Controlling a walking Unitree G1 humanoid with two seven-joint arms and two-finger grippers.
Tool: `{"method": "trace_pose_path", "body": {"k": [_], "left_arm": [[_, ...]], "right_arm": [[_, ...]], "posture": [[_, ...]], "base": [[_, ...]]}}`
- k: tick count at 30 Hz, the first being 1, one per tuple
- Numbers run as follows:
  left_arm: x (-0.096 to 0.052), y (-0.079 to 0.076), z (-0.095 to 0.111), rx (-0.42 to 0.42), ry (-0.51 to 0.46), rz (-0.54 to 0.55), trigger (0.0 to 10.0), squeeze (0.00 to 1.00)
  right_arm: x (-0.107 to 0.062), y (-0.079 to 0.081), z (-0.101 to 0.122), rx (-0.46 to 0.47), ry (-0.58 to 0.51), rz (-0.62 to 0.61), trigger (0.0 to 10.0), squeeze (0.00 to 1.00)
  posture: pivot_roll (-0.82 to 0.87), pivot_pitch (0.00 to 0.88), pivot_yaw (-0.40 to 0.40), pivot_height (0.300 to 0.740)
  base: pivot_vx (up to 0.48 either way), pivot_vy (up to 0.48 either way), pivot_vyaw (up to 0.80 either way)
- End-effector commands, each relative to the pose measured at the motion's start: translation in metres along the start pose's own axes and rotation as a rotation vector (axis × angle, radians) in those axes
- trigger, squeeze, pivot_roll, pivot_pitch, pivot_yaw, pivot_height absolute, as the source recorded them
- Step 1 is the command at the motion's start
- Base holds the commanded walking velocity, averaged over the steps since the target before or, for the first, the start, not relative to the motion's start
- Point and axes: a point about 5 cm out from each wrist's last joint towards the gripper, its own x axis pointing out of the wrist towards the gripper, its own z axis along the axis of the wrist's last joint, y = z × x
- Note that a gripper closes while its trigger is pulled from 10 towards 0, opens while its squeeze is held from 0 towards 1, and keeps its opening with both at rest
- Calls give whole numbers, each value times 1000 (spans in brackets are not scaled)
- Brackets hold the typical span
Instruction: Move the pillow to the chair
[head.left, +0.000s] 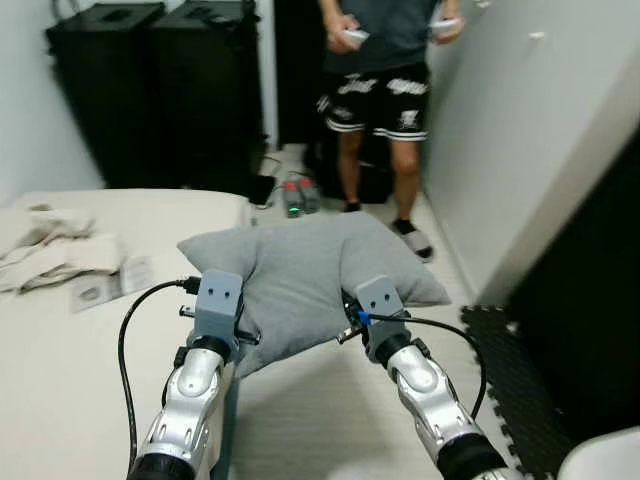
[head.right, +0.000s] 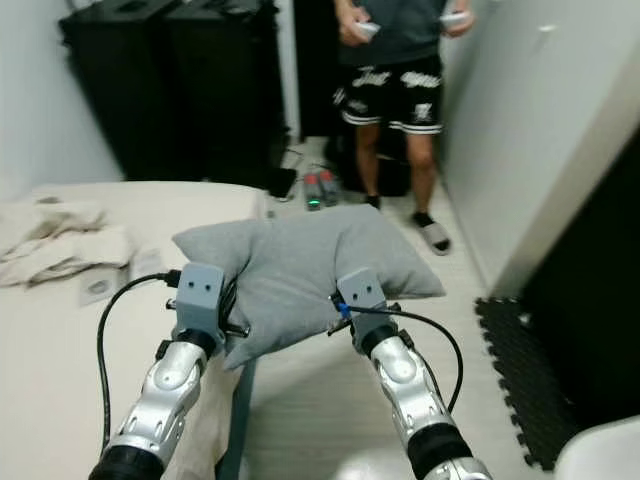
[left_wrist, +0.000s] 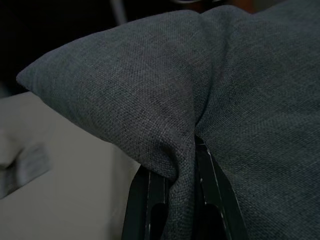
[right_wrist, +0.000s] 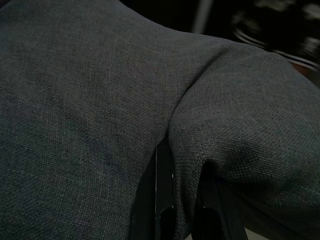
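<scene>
A grey fabric pillow (head.left: 300, 285) is being held in the air by both arms, hanging over the gap between the bed (head.left: 60, 400) and the pale floor (head.left: 320, 420), just off the bed's right edge. The left end effector (left_wrist: 172, 200) is pinching a fold of the pillow's near left side, its black fingers (left_wrist: 145, 205) closing tightly on the cloth. The right end effector (right_wrist: 182, 200) is clamping a fold on the near right side in the same way. A crumpled beige cloth (head.left: 50, 255) and a small paper sheet (head.left: 100, 290) are lying on the bed near its far left part. A person (head.left: 385, 90) in black shorts bearing white lettering too blurred to read is standing beyond the pillow, holding a white controller (head.left: 352, 37) in each hand. Black cabinets (head.left: 150, 90) are standing against the far wall.
</scene>
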Motion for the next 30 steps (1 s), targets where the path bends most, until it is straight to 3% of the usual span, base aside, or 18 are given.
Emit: {"method": "trace_pose_path", "body": {"k": [1,10,14,17,24,26,27,30], "left_arm": [[1,15,2,-4,-8,67,10000,0],[4,19,1,-14,13,78,10000,0],[2,13,-14,26,116,52,10000,0],[-1,20,-22,15,150,75,10000,0],[1,24,-27,24,209,94,10000,0],[1,24,-35,-15,298,101,10000,0],[3,24,-35,-51,318,85,10000,0],[9,36,-34,-120,336,169,10000,0]], "right_arm": [[-3,1,-3,-12,8,8,10000,0],[-4,-4,-9,10,46,-24,10000,0],[-13,-16,-25,48,119,-89,10000,0],[-14,-18,-32,117,152,-126,10000,0],[-18,-25,-38,128,180,-154,10000,0],[-20,-24,-44,136,207,-183,10000,0],[-20,-23,-44,149,211,-201,10000,0],[-14,-18,-38,206,176,-198,10000,0]], "posture": [[-1,76,32,740],[-4,77,43,740],[16,71,33,740],[13,76,38,740],[36,78,22,740],[44,69,42,740],[40,71,46,740],[43,96,72,740]], "base": [[0,0,-800],[0,0,-800],[0,0,-800],[0,0,-800],[0,0,-800],[0,0,-800],[0,0,-800],[0,0,-800]]}}
